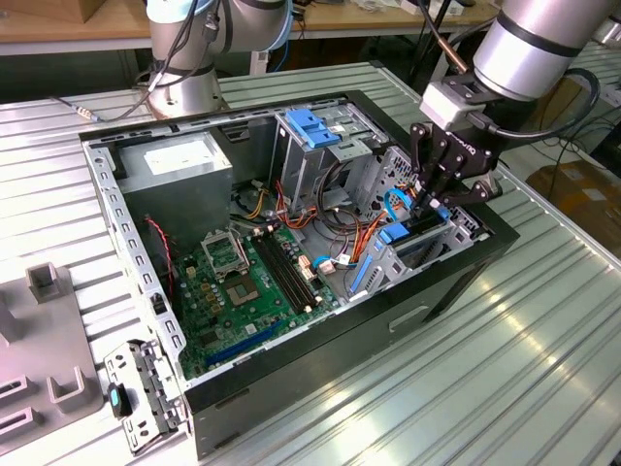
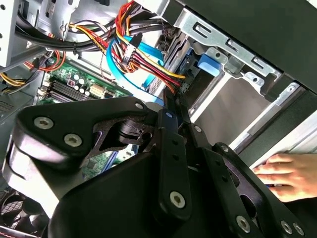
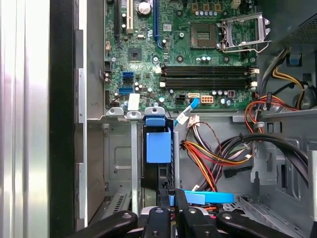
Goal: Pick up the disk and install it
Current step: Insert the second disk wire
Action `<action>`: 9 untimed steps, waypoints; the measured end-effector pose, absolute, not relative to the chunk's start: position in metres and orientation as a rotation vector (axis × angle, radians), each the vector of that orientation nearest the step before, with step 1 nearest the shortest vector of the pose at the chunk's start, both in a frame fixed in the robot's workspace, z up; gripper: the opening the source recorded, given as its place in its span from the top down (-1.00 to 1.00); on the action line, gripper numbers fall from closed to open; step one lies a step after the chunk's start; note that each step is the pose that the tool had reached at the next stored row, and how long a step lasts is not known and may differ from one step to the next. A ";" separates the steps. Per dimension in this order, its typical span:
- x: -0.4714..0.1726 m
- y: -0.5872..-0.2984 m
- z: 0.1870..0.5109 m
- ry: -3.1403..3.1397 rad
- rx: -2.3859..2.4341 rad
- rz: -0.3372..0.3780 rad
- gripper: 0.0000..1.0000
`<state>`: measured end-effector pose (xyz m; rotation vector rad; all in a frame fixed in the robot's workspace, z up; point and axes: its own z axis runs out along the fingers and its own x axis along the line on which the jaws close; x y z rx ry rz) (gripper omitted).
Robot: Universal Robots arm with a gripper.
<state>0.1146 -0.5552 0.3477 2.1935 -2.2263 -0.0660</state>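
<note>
The disk [image 1: 401, 234] stands on edge in the drive bay at the case's corner on the exterior view's right. Its blue carrier [image 3: 158, 147] shows between the bay's metal walls. My gripper [image 1: 431, 201] hangs low over that bay, its black fingers [image 3: 174, 197] nearly closed at the disk's outer end. In the second wrist view the gripper [image 2: 171, 101] tapers to a narrow tip beside the blue rail [image 2: 208, 64]. I can't make out what is between the fingers, and whether the tip touches the carrier is not clear.
The open computer case [image 1: 456, 282] lies on a ribbed metal table. Inside are a green motherboard [image 1: 247, 282], cable bundles [image 3: 213, 153] and a blue-handled bracket [image 1: 312, 126] on the grey drive cage. A person's hand [image 2: 277, 173] rests outside the case. Grey fixtures [image 1: 49, 359] stand at the exterior view's left.
</note>
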 end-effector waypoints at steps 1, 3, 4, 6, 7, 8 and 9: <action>0.115 -0.555 0.347 -2.227 2.194 -0.068 0.67; 0.115 -0.556 0.346 -2.229 2.196 -0.072 0.67; 0.115 -0.556 0.346 -2.229 2.196 -0.073 0.67; 0.115 -0.556 0.345 -2.230 2.197 -0.074 0.67; 0.115 -0.556 0.345 -2.230 2.197 -0.075 0.67; 0.115 -0.557 0.344 -2.230 2.198 -0.076 0.67; 0.115 -0.557 0.344 -2.231 2.198 -0.077 0.67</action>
